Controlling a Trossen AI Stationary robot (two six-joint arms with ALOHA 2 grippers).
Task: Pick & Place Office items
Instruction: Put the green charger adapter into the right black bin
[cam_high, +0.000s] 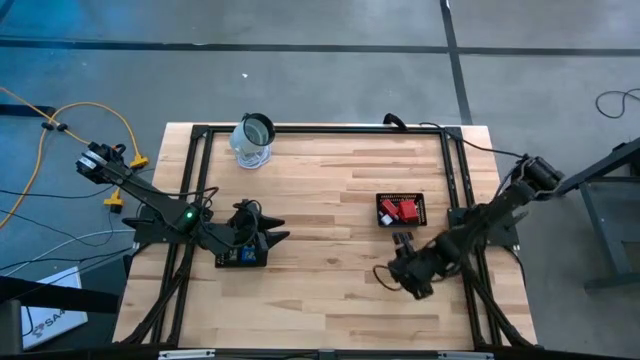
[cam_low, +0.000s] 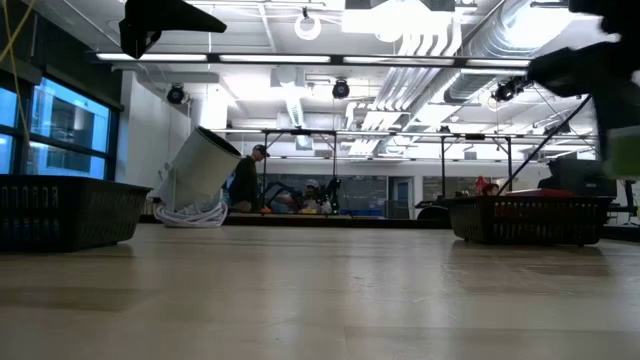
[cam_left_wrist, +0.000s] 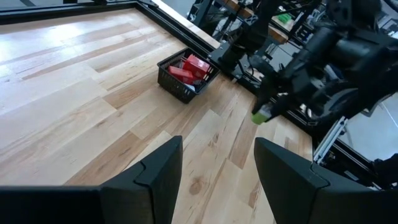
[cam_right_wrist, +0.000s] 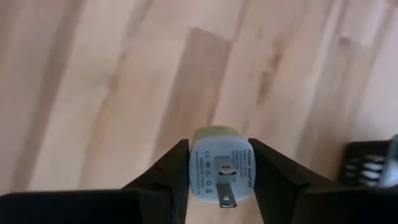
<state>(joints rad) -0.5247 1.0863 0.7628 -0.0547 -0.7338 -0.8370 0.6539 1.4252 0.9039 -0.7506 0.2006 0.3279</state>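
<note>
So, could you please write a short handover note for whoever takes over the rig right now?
Right tool: shut on a small power adapter, held above bare table, near the right tray.
Left tool: open, empty, above the left tray.
Done: red items lie in the right tray; something blue is in the left tray.
Left: place the adapter in a tray; which one I cannot tell.
Jar stands at the far edge, untouched.
</note>
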